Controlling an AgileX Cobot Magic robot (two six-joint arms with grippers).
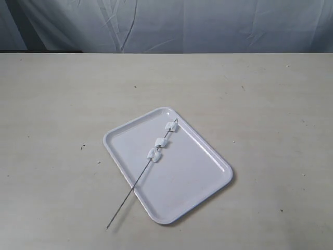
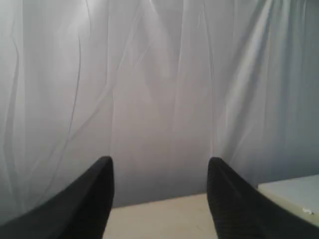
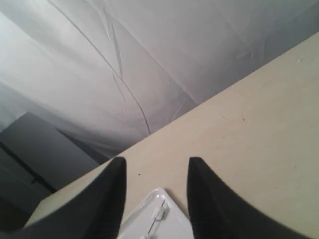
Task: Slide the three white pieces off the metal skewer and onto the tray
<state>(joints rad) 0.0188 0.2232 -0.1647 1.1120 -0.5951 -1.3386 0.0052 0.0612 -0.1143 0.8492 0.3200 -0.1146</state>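
Curtain (image 2: 159,74) faces the left gripper (image 2: 159,168); right gripper (image 3: 157,164) tilts toward tray (image 3: 173,220); both spread, empty.

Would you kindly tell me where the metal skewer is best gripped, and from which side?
Grip the metal skewer on its bare end, which juts past the tray rim over the table. Come from above, pincer fingers straddling the thin rod. The three white pieces sit bunched on the other half, so that end is clear for sliding.

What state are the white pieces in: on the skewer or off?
On. All three white pieces sit threaded along the metal skewer, over the tray.
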